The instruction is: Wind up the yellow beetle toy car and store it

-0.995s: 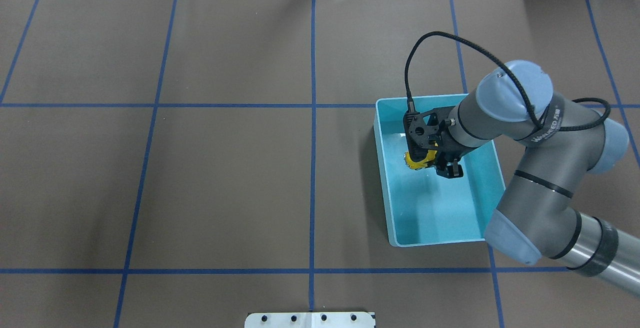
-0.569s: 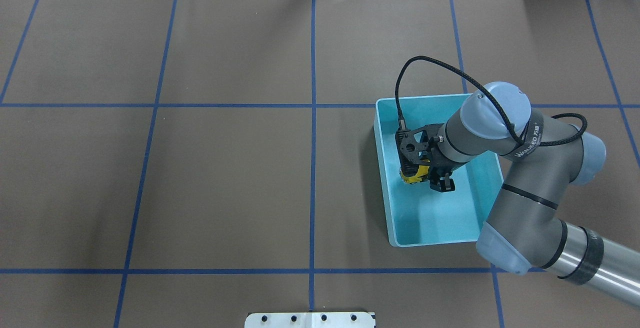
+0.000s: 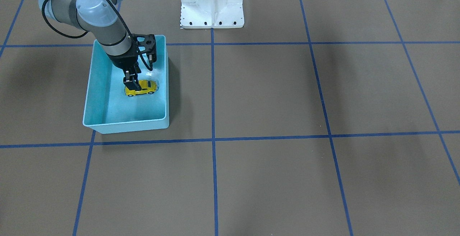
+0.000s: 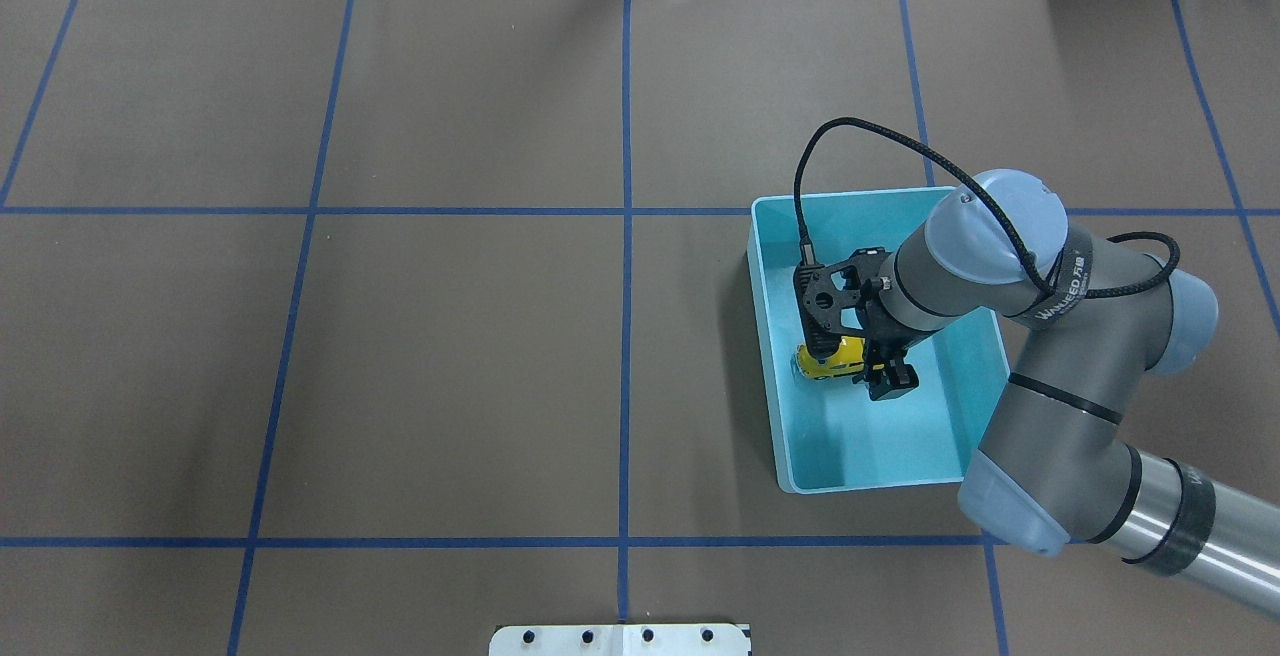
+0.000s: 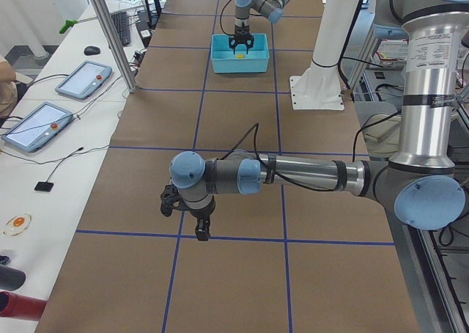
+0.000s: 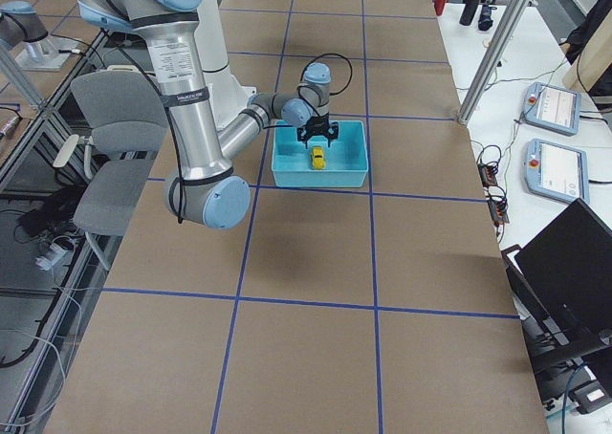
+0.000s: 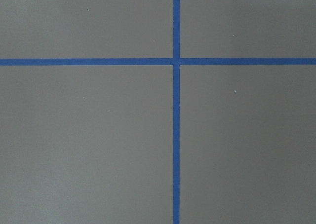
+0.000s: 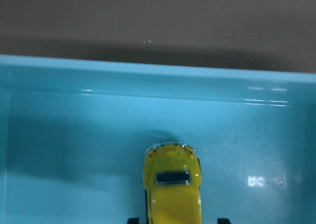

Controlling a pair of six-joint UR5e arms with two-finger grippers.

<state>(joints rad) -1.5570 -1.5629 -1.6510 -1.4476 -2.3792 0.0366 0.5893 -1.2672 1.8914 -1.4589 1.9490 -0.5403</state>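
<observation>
Since a second ago the right arm has sunk lower into the light-blue bin (image 3: pixel 125 125), and the yellow beetle toy car (image 4: pixel 828 360) has slid down and slightly left in the overhead view. It now sits on its wheels on the bin floor, close to the bin's left wall in that view and lying side-on to the front-facing camera.

The right gripper (image 3: pixel 133 85) points straight down over one end of the car. From its wrist camera the two fingertips (image 8: pixel 223 220) show at the bottom edge, one on either side of the car with a strip of blue floor between each and the yellow body, so the jaws look parted and not clamping it.

The left gripper (image 5: pixel 199 234) hangs over the brown table (image 5: pixel 242 274) in the lower middle of the left side view, near a crossing of blue tape (image 7: pixel 176 135). Whether its fingers are apart or together I cannot tell.
</observation>
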